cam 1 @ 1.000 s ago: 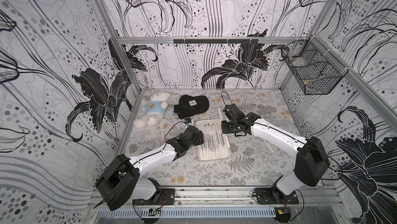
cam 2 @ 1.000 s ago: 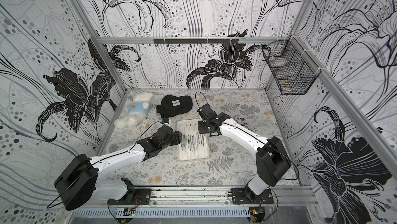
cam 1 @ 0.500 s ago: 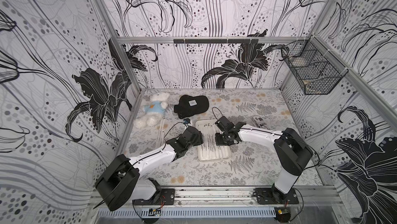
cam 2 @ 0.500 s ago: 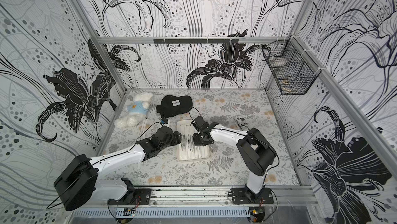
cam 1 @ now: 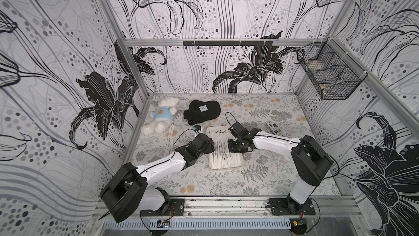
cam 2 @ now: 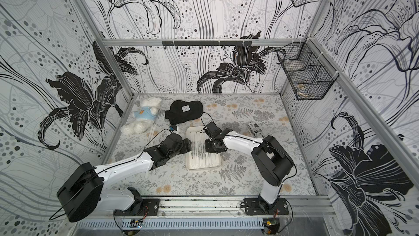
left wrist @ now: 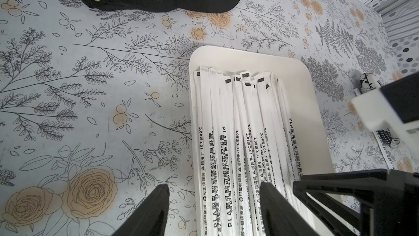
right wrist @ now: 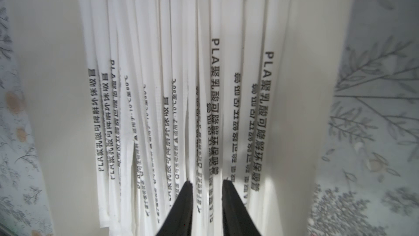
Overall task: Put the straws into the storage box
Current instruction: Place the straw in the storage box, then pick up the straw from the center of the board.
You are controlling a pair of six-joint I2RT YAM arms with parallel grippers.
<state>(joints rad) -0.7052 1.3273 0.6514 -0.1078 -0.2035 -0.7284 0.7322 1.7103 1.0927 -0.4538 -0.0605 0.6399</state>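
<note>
Right gripper (right wrist: 207, 181) stands narrowly parted, tips apparently resting on straws (right wrist: 145, 42).

Left pincer (left wrist: 214, 186) low, jaws spread wide; right pincer (right wrist: 207, 182) low, jaws narrowly parted.

My right tool (right wrist: 207, 183) has swung in from the far right corner of the shallow white rectangular storage box (cam 1: 215, 129) and come down over its middle. My right arm (cam 1: 272, 142) has folded back at the elbow. The tool's jaws, pressed together a second ago, now stand a little apart over the white paper-wrapped straws (right wrist: 215, 110). The short fat white printed tube (cam 1: 273, 129), earlier hidden behind my forearm, now shows on the worktop (cam 1: 260, 178).
</note>
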